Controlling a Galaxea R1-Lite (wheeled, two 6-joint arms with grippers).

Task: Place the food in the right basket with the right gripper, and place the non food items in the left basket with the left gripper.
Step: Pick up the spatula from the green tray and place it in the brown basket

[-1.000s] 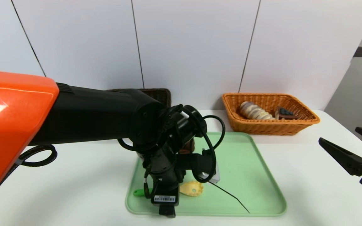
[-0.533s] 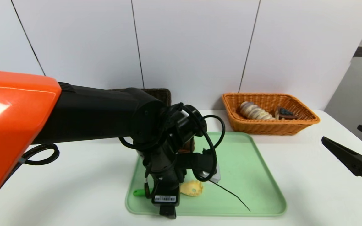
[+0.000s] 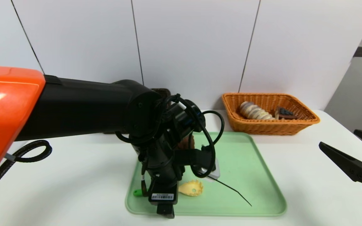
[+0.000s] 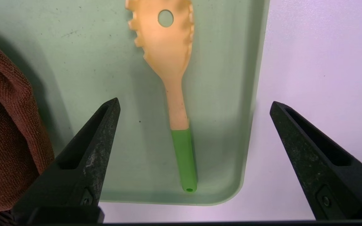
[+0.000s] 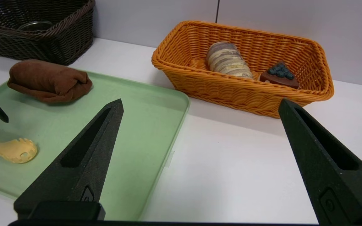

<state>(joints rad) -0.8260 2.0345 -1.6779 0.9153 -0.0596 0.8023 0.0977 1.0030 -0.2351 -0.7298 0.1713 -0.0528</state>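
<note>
Hovering over the spoon's green handle (image 4: 184, 160) — left claw (image 4: 195, 103) spread wide, empty.

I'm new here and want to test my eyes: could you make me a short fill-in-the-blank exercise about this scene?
1. The cream spoon with toothed edge has a handle end coloured ____.
2. The rolled brown cloth lies on a tray coloured ____.
3. The sliced loaf-like roll sits in a wicker basket coloured ____.
4. The robot's left gripper, open above the spoon, holds ____.

Missing words: green; green; orange; nothing.
</note>
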